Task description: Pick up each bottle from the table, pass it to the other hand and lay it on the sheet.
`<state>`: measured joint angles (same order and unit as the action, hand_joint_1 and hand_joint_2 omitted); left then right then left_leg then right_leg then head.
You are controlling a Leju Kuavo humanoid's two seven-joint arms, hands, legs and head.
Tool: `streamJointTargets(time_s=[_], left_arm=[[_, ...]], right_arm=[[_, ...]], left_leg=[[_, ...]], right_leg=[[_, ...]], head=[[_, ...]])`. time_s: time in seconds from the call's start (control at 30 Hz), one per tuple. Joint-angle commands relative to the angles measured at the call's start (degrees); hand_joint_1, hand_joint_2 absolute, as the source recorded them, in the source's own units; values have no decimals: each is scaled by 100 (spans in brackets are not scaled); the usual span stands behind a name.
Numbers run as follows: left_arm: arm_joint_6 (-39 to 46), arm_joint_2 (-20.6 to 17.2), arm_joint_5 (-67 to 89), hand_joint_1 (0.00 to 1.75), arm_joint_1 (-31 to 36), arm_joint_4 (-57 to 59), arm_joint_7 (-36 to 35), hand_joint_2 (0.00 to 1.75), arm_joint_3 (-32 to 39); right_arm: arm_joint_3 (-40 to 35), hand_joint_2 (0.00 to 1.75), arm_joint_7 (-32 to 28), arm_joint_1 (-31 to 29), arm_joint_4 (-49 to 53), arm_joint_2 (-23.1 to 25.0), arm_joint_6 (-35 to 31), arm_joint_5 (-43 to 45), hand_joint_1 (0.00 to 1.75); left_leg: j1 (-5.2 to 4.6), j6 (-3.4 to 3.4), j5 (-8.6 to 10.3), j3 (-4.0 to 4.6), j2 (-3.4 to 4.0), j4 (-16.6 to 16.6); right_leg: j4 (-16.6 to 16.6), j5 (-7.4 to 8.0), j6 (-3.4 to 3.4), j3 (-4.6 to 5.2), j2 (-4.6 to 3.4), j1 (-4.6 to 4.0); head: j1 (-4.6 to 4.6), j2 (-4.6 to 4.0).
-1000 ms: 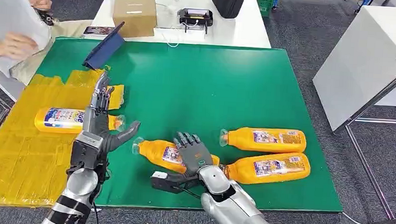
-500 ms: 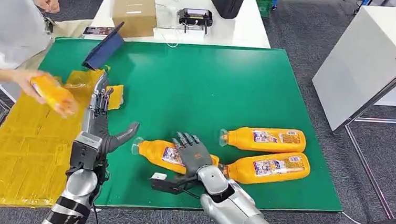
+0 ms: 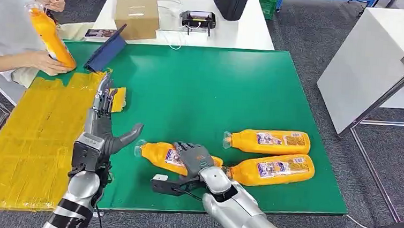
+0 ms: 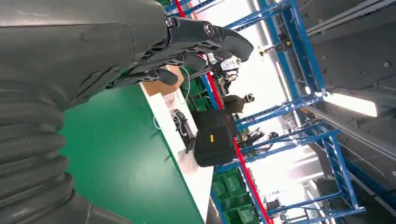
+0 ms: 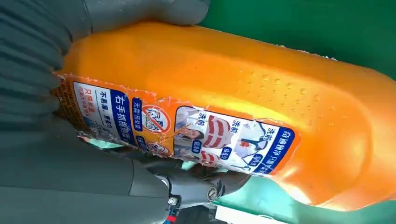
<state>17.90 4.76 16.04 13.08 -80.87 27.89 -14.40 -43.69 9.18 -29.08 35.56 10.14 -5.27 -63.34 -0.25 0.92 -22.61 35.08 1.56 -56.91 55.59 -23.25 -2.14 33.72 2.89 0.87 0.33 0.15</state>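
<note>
Nearest orange bottle lies on its side on the green worktop, clear cap end toward the yellow sheet. Right hand lies over the bottle's middle, fingers draped across the label. In the right wrist view the bottle sits between the thick thumb on one side and a dark finger on the other, both against it; bottle appears to rest on the green surface, not lifted.

Two more orange bottles lie on their sides just beyond the held bottle, away from the sheet: one further from the robot, one nearer, close together, caps pointing toward the held bottle.

Left hand is up beside the held bottle's cap end, at the sheet's edge, fingers straight and close together, thumb stuck out toward the bottle, holding nothing. In the left wrist view its fingers are extended over the green surface.

Beyond the sheet's far corner, a person's hand holds another orange bottle upright. A dark blue tablet is propped near that corner. Behind the green worktop stands a white table with a cardboard box and a black device.
</note>
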Motion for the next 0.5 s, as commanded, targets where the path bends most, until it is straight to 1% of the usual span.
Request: streamJointTargets(time_s=[0.03,0.13,0.17,0.27,0.33,0.37,0.43,0.47,0.5], left_arm=[[-24,27,-52,0,208,389,-16,175,-78],[-24,27,-52,0,208,389,-16,175,-78],[-24,27,-52,0,208,389,-16,175,-78],[-24,28,-55,0,211,389,-16,175,-78],[-31,24,-78,0,225,403,-6,175,-98],[-38,27,-95,0,250,430,0,175,-116],[-40,32,-115,0,279,451,10,175,-140],[-40,31,-123,0,291,456,15,175,-154],[-39,28,-127,0,288,442,15,175,-160]], right_arm=[[118,175,-14,83,-642,-101,84,51,175],[118,175,-14,83,-642,-101,84,51,175],[118,175,-14,83,-642,-101,84,51,175],[116,175,-14,79,-650,-99,95,52,175],[91,175,-12,48,-732,-100,216,58,175],[99,175,7,29,-797,-105,266,75,175],[119,175,29,14,-859,-111,247,97,175],[158,175,37,12,-869,-105,159,122,175],[190,175,56,10,-862,-99,16,128,175]], left_leg=[[11,-9,6,-2,-39,8],[13,-6,8,-1,-48,8],[7,-2,5,-7,-34,7],[9,-4,4,-7,-37,6],[12,-5,5,-7,-42,8],[5,-1,5,-9,-29,5],[11,-6,7,-3,-46,5],[7,-2,6,-6,-35,4],[11,-5,8,-3,-47,6]], right_leg=[[-13,-1,11,-13,1,-7],[-15,-4,11,-19,7,-8],[-11,-4,6,-22,4,-4],[-12,1,-1,-25,2,-5],[-14,1,1,-27,2,-7],[-8,1,-3,-24,6,-2],[-11,0,3,-22,6,-6],[-8,-3,4,-22,10,-3],[-13,-4,8,-23,9,-7]], head=[[-2,0],[-2,0],[-2,0],[-2,0],[-2,0],[-2,0],[-2,0],[-2,0],[-4,0]])
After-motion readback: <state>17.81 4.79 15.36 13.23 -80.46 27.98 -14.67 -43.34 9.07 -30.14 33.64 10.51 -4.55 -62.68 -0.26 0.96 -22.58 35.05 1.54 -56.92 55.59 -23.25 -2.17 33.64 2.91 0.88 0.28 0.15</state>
